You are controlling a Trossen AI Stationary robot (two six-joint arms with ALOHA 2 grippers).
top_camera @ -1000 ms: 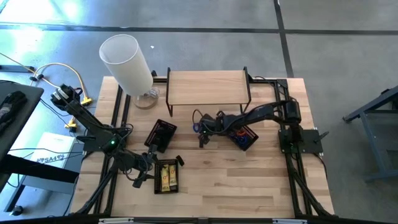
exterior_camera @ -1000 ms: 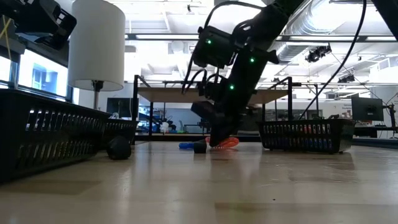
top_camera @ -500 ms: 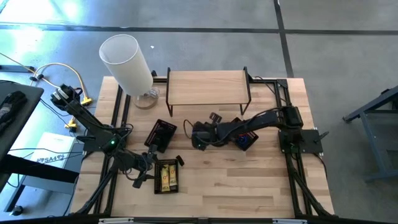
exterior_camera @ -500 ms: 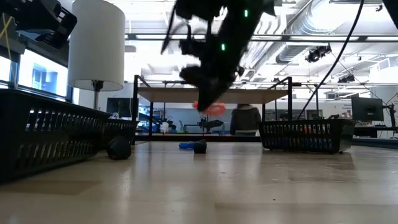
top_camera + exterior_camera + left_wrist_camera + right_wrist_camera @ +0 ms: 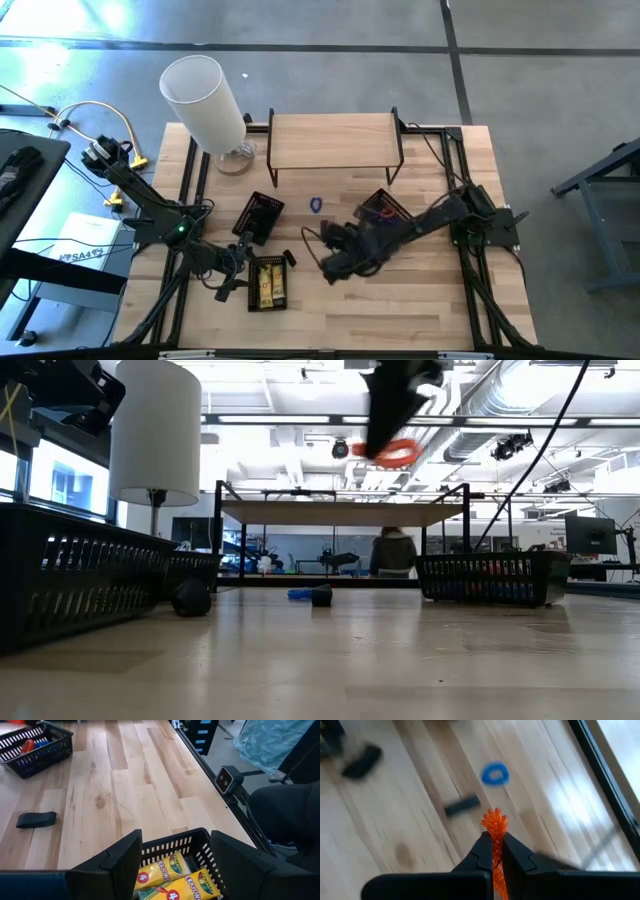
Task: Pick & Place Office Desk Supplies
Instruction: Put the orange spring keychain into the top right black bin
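Right gripper (image 5: 493, 845), with its fingers pressed together on an orange-red coiled band (image 5: 494, 822), held clear of the bench (image 5: 420, 310). A second earlier the same gripper was down at the bench surface beside the small items in front of the wooden shelf (image 5: 333, 139); half a second earlier it had risen with the band in its grip; here it had swung toward the near middle of the bench, and in the low view the band (image 5: 388, 452) hung high above the surface. The pick was therefore judged complete and the carry under way.

The blue band (image 5: 495, 773) and a dark clip-like piece (image 5: 462, 805) lay on the bench below, not yet collected. Another dark piece (image 5: 36, 819) lay apart on the wood.

The likely destination was the black basket (image 5: 385, 210) on the right, which already held red and blue items, though the arm was moving away from it at this moment.

Left gripper (image 5: 176, 852) waited over the basket of yellow crayon packets (image 5: 172, 882), its fingers (image 5: 120, 862) spread wide and holding nothing.
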